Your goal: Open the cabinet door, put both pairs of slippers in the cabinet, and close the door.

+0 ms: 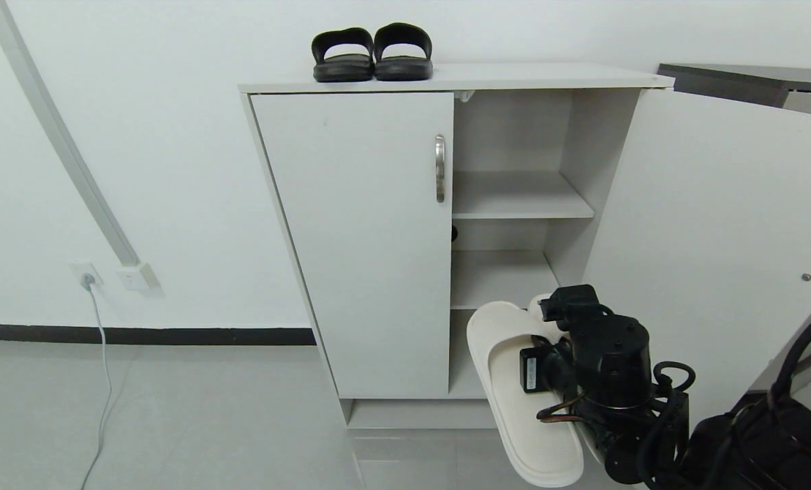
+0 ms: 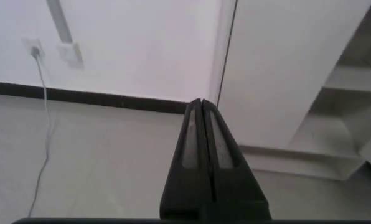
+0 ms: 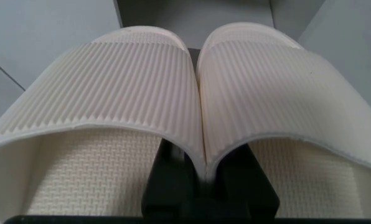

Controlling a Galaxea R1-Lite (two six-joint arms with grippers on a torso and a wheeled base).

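White slippers hang pinched side by side between the fingers of the right gripper, their toes just beyond the fingertips toward the open half of the cabinet, near its lower shelf. The left gripper has its fingers pressed together over the floor, and black slippers sit on the cabinet top, well above both.

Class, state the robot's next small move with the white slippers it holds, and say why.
Probably ease the right gripper forward, carrying the white slippers onto the bare shelf: the right door stands open, and the pair is pinched together just in front of the opening.
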